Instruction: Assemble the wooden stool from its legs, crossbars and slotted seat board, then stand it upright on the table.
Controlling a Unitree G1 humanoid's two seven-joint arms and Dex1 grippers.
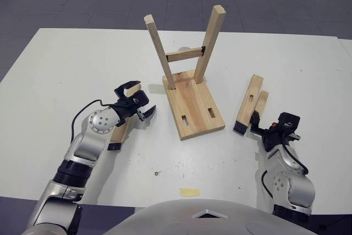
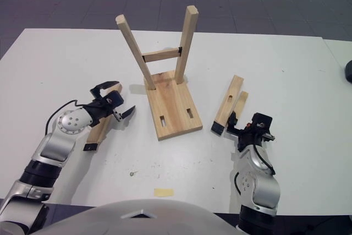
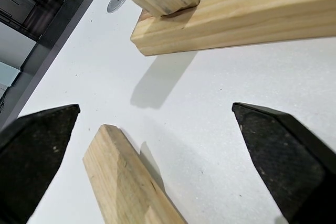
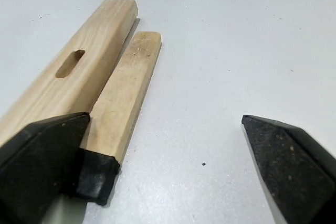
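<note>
**Stool half built, both pincers spread wide**

Seat board [image 1: 193, 108] lies flat mid-table, upright legs [image 1: 212, 42] and crossbar [image 1: 185, 54] at its 12 o'clock end. At 9 o'clock, left gripper [image 1: 140, 99] over a loose leg [image 1: 122, 131]. At 3 o'clock, right gripper [image 4: 166, 118] beside slotted leg [image 1: 248, 103] and short bar [image 1: 262, 102]. Tape scrap [image 1: 190, 192] at 6 o'clock

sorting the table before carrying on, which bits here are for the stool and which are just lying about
For the job: seat board, fitted leg, second fitted leg, fitted crossbar, left loose leg, right slotted leg, loose crossbar.
Lying about: yellow scrap, small speck.
</note>
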